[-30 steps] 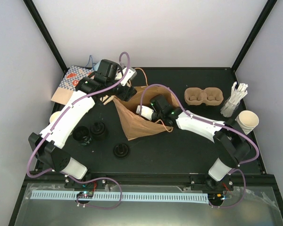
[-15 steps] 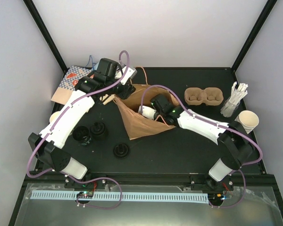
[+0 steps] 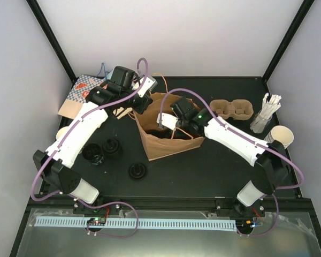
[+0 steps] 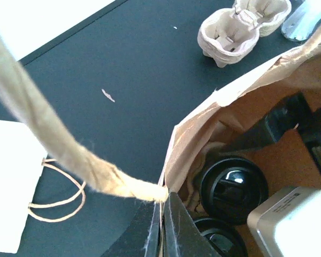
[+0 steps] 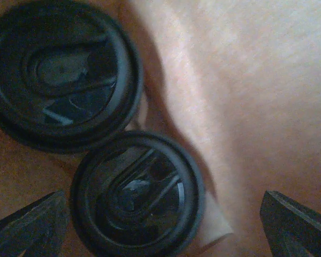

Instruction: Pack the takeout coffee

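The brown paper bag (image 3: 166, 140) stands open at mid-table. My left gripper (image 3: 143, 104) is shut on its far-left rim (image 4: 174, 160), just under the twine handle (image 4: 43, 136). Inside sit two cream cups with black lids (image 5: 61, 75) (image 5: 136, 195), side by side. My right gripper (image 5: 160, 230) reaches down into the bag (image 3: 170, 127), open, its fingers (image 5: 27, 225) wide on either side of the nearer cup without touching it. The tan pulp carrier (image 3: 231, 110) lies to the right of the bag, with nothing in its hollows.
Loose black lids (image 3: 111, 147) (image 3: 137, 171) and a dark lidded item (image 3: 93, 154) lie at front left. A stack of cream cups (image 3: 281, 138) and a holder of white sticks (image 3: 265, 115) stand at right. A printed card (image 3: 77, 96) lies at back left.
The left gripper closed on the bag's rim. The right gripper opened wider over the cup inside. The bag now stands more upright with a wider mouth.
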{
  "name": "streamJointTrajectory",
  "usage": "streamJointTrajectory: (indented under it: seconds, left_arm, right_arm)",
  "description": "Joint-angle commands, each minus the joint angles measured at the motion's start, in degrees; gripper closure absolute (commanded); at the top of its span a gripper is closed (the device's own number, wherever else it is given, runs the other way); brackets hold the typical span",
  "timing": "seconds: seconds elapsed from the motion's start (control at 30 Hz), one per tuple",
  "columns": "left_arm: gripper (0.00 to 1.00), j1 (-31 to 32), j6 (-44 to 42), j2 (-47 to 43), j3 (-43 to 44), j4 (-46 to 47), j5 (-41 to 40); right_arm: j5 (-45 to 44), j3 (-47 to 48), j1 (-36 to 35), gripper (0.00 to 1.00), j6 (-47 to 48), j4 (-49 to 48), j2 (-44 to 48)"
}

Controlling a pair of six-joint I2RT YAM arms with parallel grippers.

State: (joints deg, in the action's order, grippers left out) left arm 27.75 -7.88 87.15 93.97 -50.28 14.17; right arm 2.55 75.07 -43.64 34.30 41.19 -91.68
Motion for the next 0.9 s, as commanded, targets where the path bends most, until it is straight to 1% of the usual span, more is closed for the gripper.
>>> streamJointTrajectory:
  seconds: [0.0,0.1,0.23,0.47,0.6,0.73,0.87]
  left_arm:
    - [0.99,0.29,-0.04,0.28,3.07,-1.92,1.65]
    - [0.99,0.75,0.39,0.53,3.11,-2.07,2.15]
    - [0.98,1.07,0.88,0.94,2.89,-2.34,1.96]
    - [0.98,1.17,1.87,1.32,2.93,-2.65,0.42]
    - [0.98,1.08,3.65,2.23,3.04,-1.81,-2.18]
    - [0.99,1.07,4.98,3.93,4.62,-1.19,-3.01]
    - [0.99,1.08,5.42,5.99,6.92,-0.18,-3.51]
  right_arm:
    - [1.01,5.96,0.13,0.00,-2.06,4.81,2.96]
    - [1.11,8.83,0.13,0.00,-4.30,6.07,3.29]
    - [-0.94,13.02,0.05,0.00,-10.41,5.79,3.82]
    - [-0.94,21.27,0.15,0.00,-19.60,7.08,5.88]
    - [-6.52,27.22,0.17,0.00,-26.21,8.34,6.40]
    - [-12.47,32.21,0.14,0.00,-29.74,10.97,6.96]
    - [-21.23,32.74,0.30,0.00,-31.11,12.28,9.07]
